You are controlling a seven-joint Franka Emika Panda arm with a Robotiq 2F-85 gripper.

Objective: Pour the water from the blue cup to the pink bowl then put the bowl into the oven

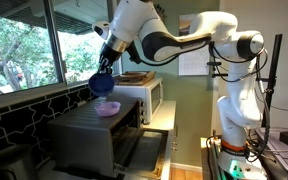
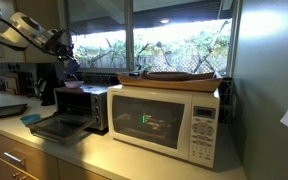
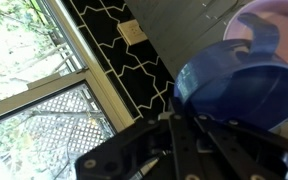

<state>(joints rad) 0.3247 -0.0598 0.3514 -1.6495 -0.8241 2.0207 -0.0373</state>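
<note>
The claw (image 1: 104, 74) grips the plain round blue cup (image 1: 102, 85), tipped above the pale pink bowl (image 1: 107, 108).

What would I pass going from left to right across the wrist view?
window → wall outlet → blue cup
</note>
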